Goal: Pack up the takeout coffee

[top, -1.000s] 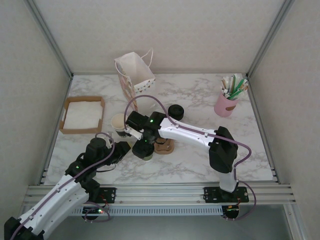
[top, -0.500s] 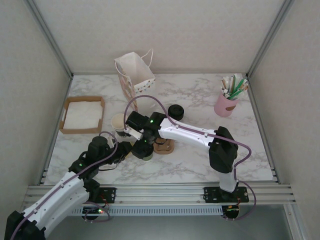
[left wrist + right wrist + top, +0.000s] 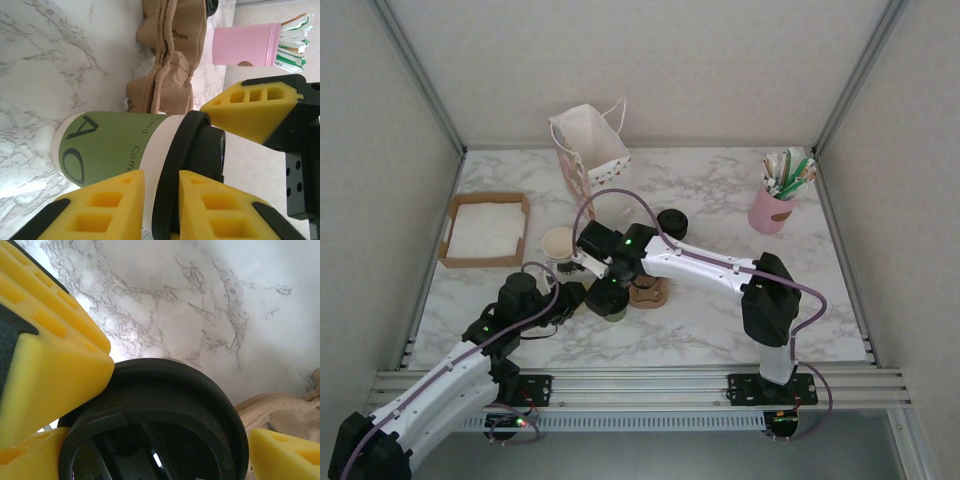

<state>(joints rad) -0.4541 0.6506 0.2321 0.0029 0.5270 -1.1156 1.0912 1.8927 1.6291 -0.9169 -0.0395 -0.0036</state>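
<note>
Now the takeout coffee (image 3: 110, 145) — a small olive-green paper cup with a round black plastic lid (image 3: 197, 150) — stands upright on the white marble table (image 3: 45, 60), just beside the brown moulded cardboard carrier (image 3: 167, 65) and not in it. From above, the right gripper (image 3: 180, 405) has its jaws spread wide on both sides of the lid. One yellow pad (image 3: 55, 355) touches the rim, but whether it is a real grip I cannot tell. The left gripper (image 3: 161, 175) is at the side of the cup, jaws close together near the lid's rim — pinching or not, I cannot tell.
</note>
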